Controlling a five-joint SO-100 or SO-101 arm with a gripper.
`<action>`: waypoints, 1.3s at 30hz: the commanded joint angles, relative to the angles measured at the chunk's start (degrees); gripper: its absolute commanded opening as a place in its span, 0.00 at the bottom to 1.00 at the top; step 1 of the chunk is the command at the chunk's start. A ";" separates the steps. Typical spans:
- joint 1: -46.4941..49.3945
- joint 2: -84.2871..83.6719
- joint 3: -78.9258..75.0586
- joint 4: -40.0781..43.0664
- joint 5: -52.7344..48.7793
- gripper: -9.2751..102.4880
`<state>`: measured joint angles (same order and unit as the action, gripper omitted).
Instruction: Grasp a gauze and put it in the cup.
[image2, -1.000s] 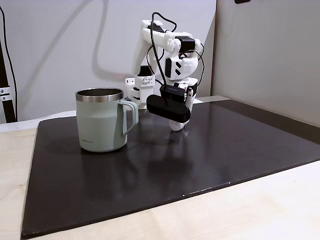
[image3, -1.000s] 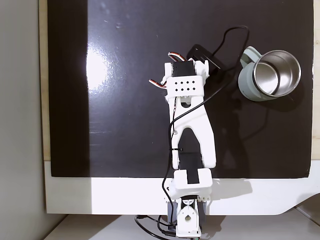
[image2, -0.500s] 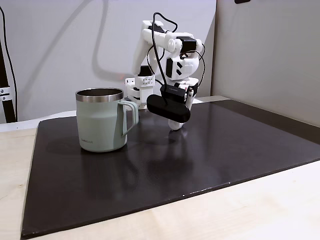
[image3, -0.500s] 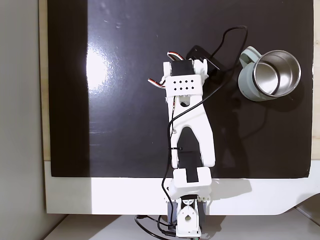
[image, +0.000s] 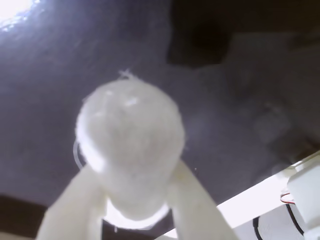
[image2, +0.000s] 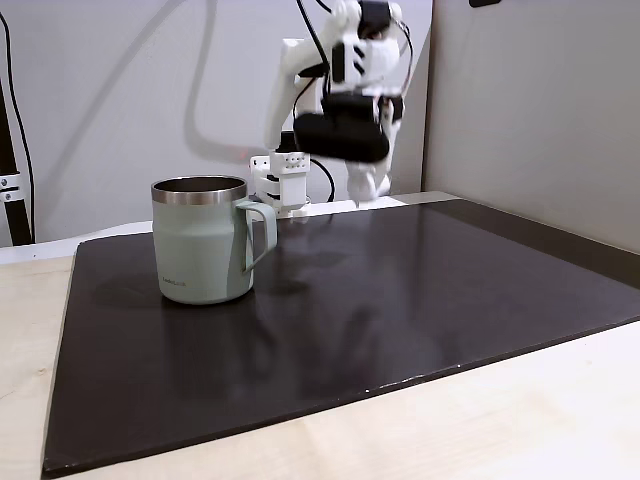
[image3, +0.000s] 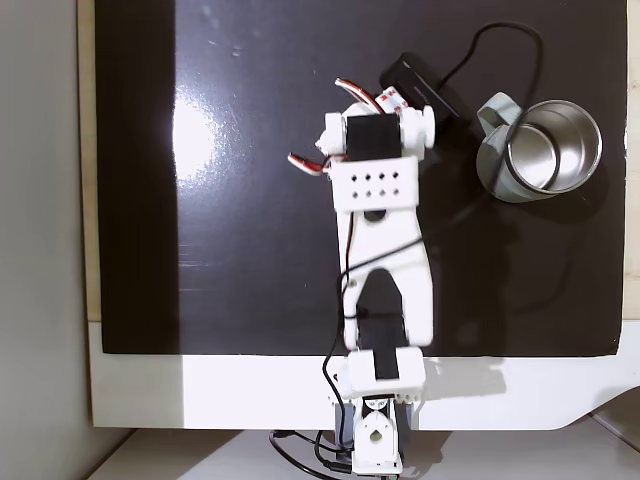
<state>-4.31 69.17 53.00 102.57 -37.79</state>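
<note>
1. Gauze (image: 130, 145) sits pinched between the two white fingers (image: 75, 210) of your gripper (image: 132, 200); in the wrist view the roll fills the gap, its rounded end pointing out past the fingertips.
2. Your gripper (image2: 368, 186) hangs well above the dark mat (image2: 400, 300) in a fixed view, so the gauze is up in the air and off the surface.
3. Your cup (image2: 203, 240) stands upright on the mat, to the left of and below the gripper in that view; its mouth is open and nothing shows inside.
4. Seen from above, the cup (image3: 540, 150) lies to the right of the wrist, handle turned toward the arm.
5. Your next move, I judge, is a sideways swing toward the rim, keeping height.
</note>
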 joint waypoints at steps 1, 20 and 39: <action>0.70 8.44 -1.32 0.44 -0.18 0.08; 23.99 14.06 -14.94 0.09 4.75 0.08; 40.17 2.64 -22.15 -4.13 7.56 0.08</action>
<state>34.89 72.16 34.54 100.11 -30.23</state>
